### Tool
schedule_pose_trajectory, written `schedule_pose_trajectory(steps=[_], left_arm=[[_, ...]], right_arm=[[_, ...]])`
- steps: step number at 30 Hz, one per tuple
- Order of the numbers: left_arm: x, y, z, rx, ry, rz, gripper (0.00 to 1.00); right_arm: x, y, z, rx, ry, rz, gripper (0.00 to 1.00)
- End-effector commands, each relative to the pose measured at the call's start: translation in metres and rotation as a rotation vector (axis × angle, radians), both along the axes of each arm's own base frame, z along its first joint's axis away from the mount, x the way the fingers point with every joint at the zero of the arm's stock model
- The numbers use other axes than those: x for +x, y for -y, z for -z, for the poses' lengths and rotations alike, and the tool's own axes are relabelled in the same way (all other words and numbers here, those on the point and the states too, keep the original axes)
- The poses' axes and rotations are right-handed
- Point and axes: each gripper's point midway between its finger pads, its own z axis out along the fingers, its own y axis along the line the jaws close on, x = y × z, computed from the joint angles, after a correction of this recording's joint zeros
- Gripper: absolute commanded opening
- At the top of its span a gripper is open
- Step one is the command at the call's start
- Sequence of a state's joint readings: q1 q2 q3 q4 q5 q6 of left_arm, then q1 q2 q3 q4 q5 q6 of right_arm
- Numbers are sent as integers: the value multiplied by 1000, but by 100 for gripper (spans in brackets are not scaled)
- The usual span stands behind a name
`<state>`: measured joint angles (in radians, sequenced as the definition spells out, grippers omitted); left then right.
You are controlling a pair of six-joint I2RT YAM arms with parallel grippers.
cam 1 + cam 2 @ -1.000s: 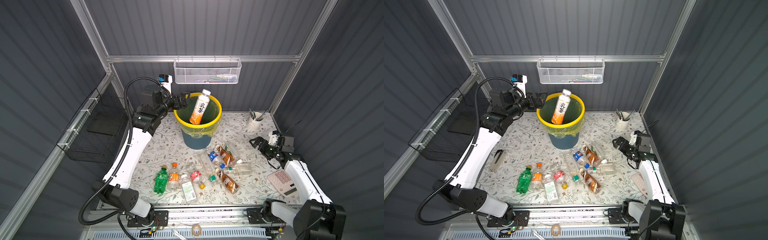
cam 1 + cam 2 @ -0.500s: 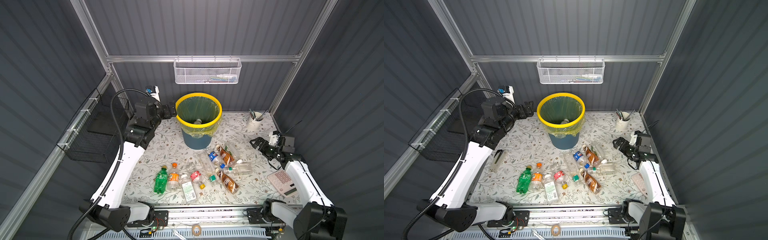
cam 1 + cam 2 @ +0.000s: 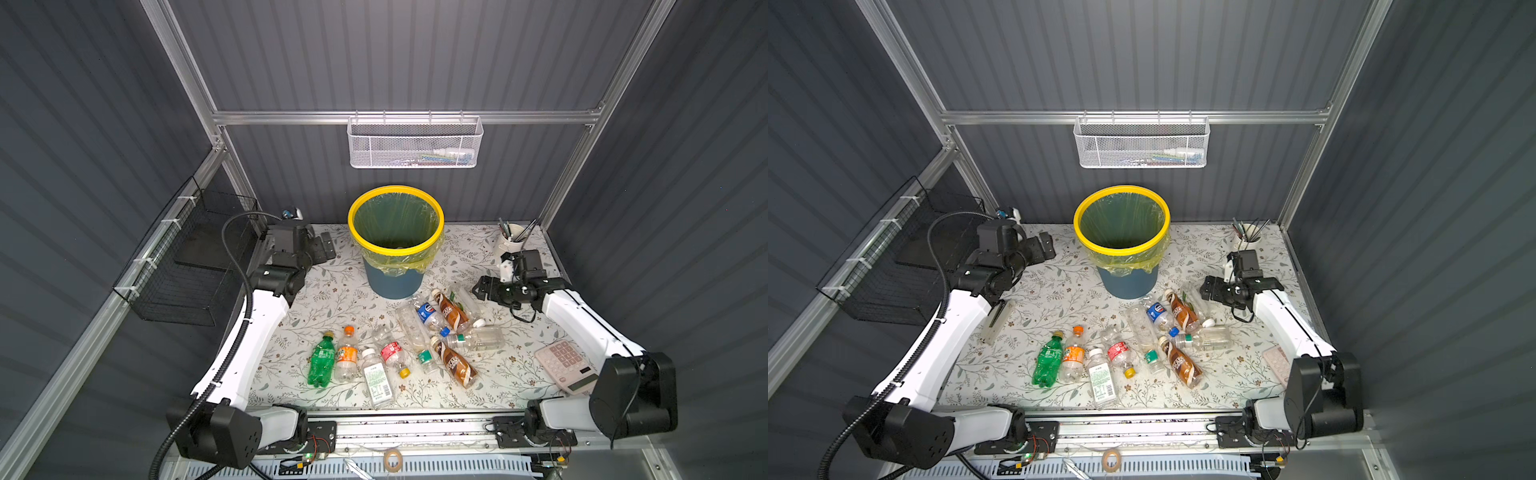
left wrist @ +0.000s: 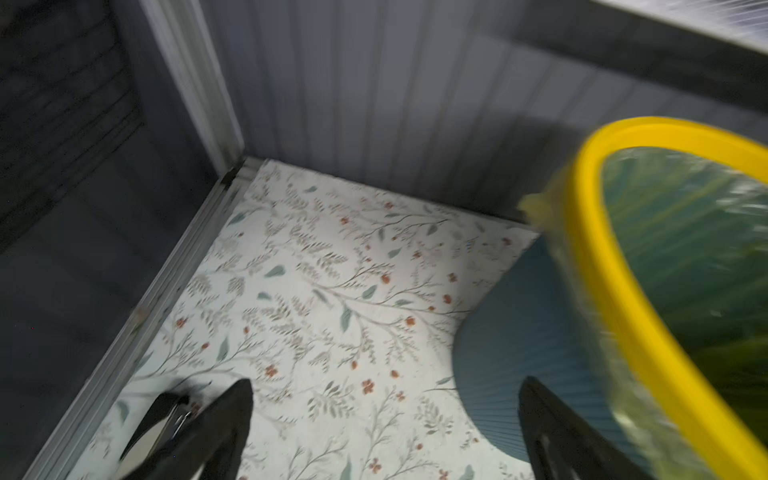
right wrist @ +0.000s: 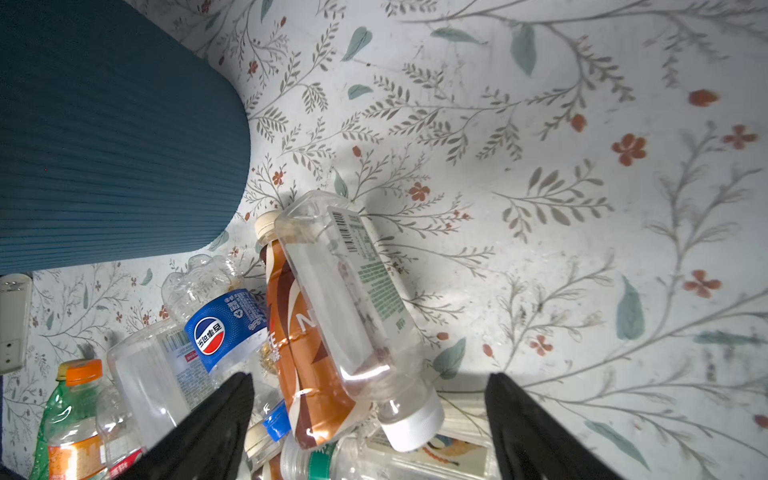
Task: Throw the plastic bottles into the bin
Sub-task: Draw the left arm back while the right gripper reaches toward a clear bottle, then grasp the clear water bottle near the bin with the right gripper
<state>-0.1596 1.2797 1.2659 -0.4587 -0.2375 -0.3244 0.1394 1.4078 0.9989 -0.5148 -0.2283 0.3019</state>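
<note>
Right wrist: end effector (image 5: 369,376) agape; empty

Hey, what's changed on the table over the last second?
The orange-labelled bottle above the bin has dropped in and is out of sight. The left tool, open and empty, drew back from the rim, lower and leftward. The right tool, open, edged toward the lying bottles. Those bottles, the calculator and the bin stayed put.
</note>
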Motion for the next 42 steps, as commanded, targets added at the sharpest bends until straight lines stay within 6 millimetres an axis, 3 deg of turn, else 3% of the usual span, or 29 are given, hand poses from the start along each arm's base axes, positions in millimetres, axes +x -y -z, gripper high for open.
schedule_pose_trajectory(steps=[1,6,12,18,29,36,42], left_arm=[[-7,-4,20,-65,-56,-7,99],[-13,-11,47,-57,-119,-40,99],[-19,-18,66,-58,-152,-59,100],[-19,-16,70,-68,-154,-51,99],[-16,-12,64,-78,-143,-29,99],[-19,-17,65,-69,-146,-52,99],[-21,-21,72,-85,-151,-86,99]], right_arm=[[-4,-6,12,-94,-47,-77,84],[-3,-17,29,-172,-102,-140,82],[3,-21,46,-250,-152,-192,79],[11,-15,61,-318,-193,-201,73],[18,-24,76,-286,-214,-249,59],[28,-17,67,-195,-181,-175,49],[34,4,25,-87,-71,-78,42]])
